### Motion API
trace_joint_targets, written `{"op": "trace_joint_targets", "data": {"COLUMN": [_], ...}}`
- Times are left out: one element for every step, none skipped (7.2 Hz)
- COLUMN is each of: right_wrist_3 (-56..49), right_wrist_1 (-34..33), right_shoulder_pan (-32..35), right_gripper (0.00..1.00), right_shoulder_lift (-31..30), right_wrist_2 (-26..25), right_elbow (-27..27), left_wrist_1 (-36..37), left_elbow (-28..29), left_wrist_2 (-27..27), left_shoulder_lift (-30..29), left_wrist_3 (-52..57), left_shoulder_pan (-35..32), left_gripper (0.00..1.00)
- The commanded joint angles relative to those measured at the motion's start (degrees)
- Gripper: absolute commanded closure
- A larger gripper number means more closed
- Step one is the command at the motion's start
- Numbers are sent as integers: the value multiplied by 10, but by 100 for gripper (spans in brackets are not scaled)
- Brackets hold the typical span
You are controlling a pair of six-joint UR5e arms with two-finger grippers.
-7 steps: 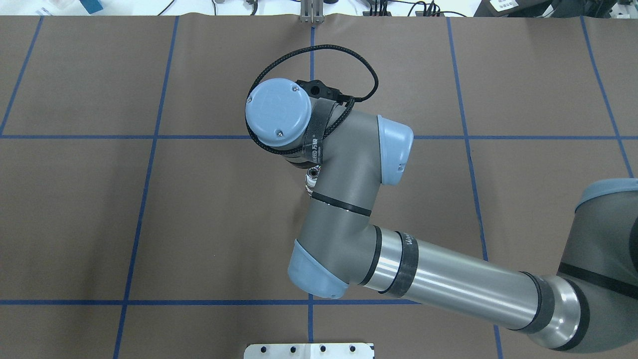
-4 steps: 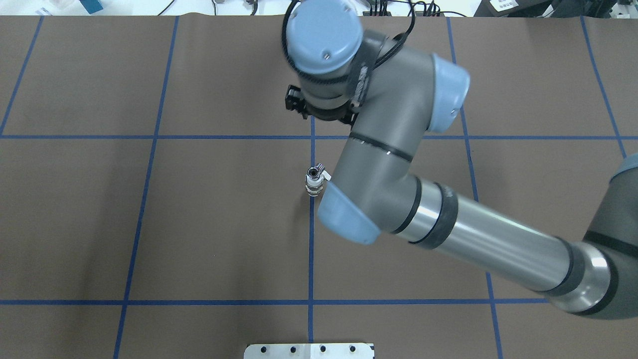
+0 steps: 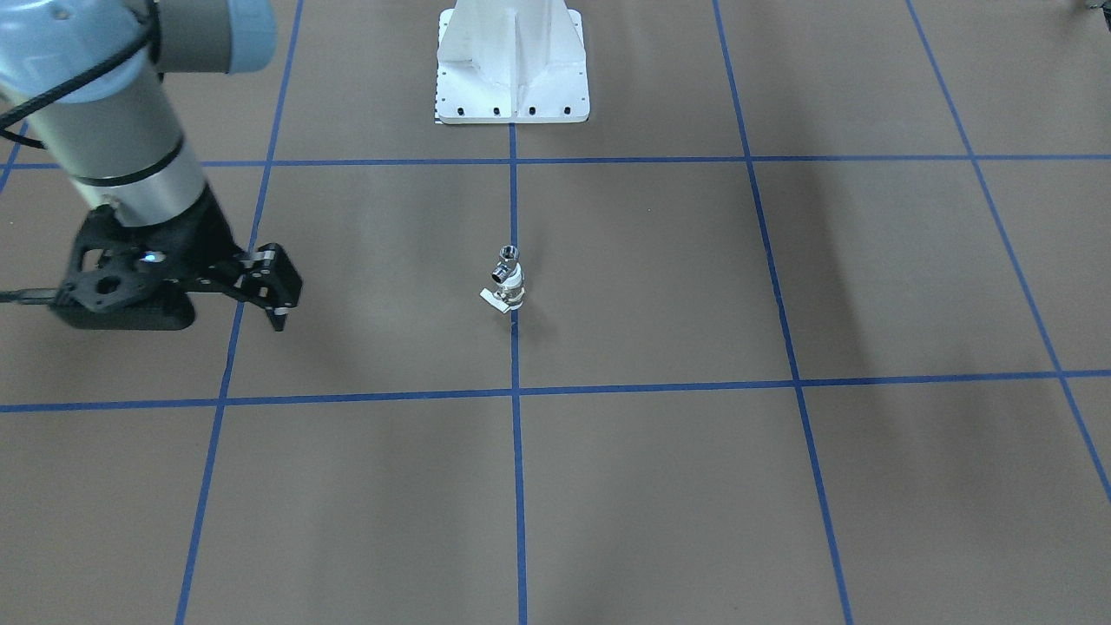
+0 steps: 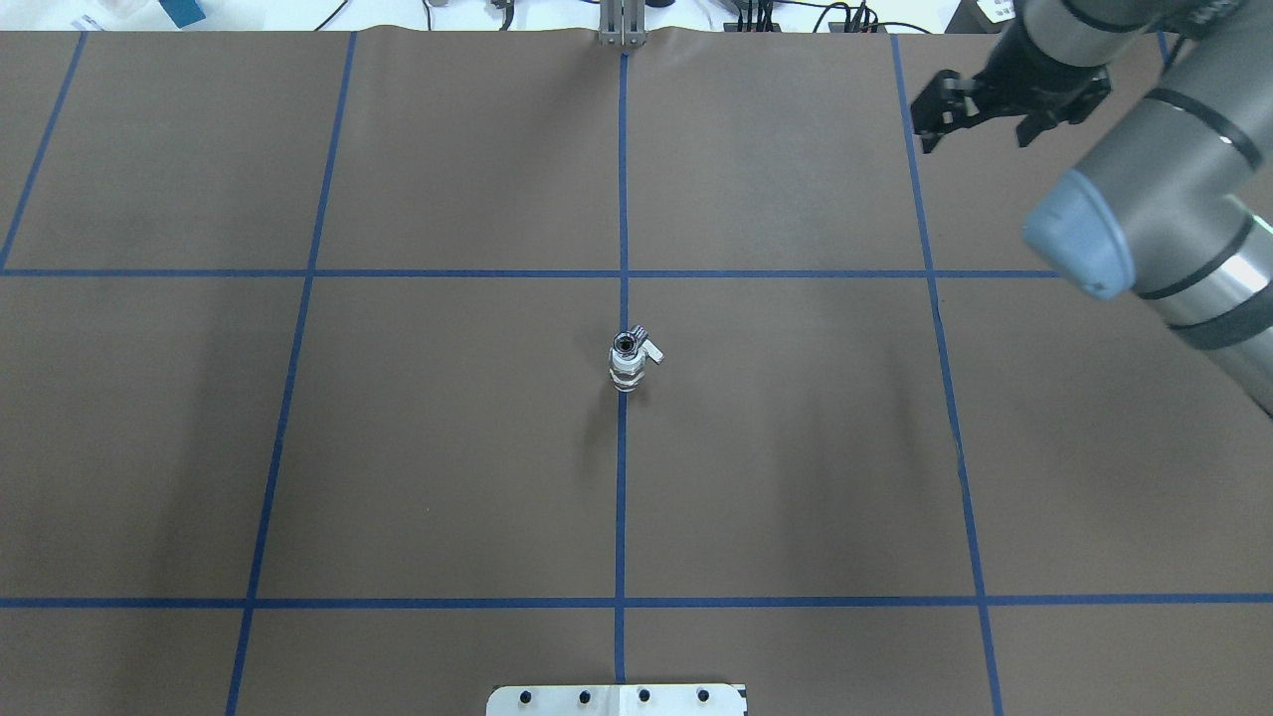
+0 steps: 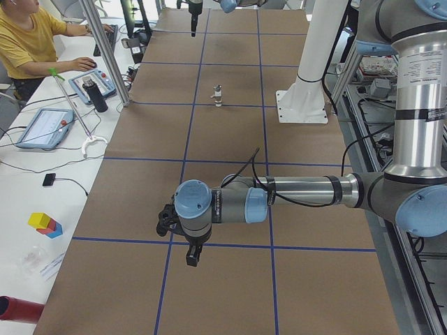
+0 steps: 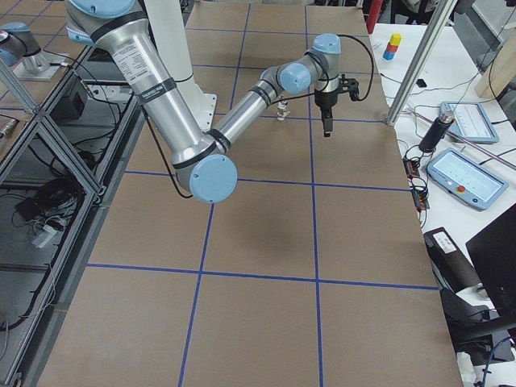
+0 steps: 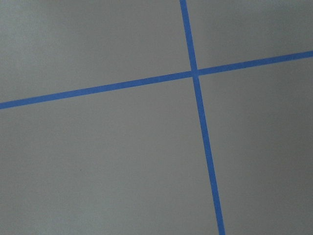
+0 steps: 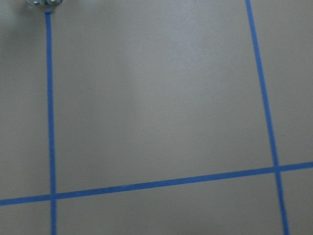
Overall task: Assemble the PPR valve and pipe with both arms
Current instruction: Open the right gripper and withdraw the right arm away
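The PPR valve (image 4: 627, 376), with white rings and a small flat lever, stands upright on the blue line at the table's middle. The chrome pipe (image 4: 626, 344) sits on top of it, open end up, and the two look joined as one piece (image 3: 506, 279). No gripper touches it. My right gripper (image 4: 975, 134) hangs at the far right of the table, open, with nothing between its fingers (image 3: 276, 299). My left gripper (image 5: 192, 255) shows only in the exterior left view, low over the table's left end; I cannot tell whether it is open or shut.
The white bolted pedestal (image 3: 512, 78) stands at the robot's edge behind the piece. Blue tape lines grid the brown mat. In the exterior left view a person (image 5: 28, 35) sits at a side desk with tablets (image 5: 43, 125) and a dark bottle (image 5: 98, 98).
My right arm has swung from over the standing piece at the table's middle out to the far right. The valve and pipe stand where they were.
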Motion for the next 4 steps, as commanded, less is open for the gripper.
{"op": "trace_joint_targets", "data": {"right_wrist_3": [-211, -306, -369, -396], "right_wrist_1": [62, 62, 63, 64], "right_shoulder_pan": [107, 162, 190, 217], "right_gripper": [1, 1, 1, 1], "right_shoulder_lift": [-132, -151, -167, -176], "right_wrist_2": [59, 67, 73, 74], "right_elbow": [-13, -50, -86, -116], "left_wrist_1": [-2, -3, -7, -15], "left_elbow": [-5, -5, -3, -13], "left_wrist_2": [0, 0, 0, -3], "left_shoulder_lift": [8, 7, 4, 11], "left_wrist_3": [0, 0, 0, -3], "left_shoulder_pan": [-2, -3, -2, -3], "left_gripper": [0, 0, 0, 0]}}
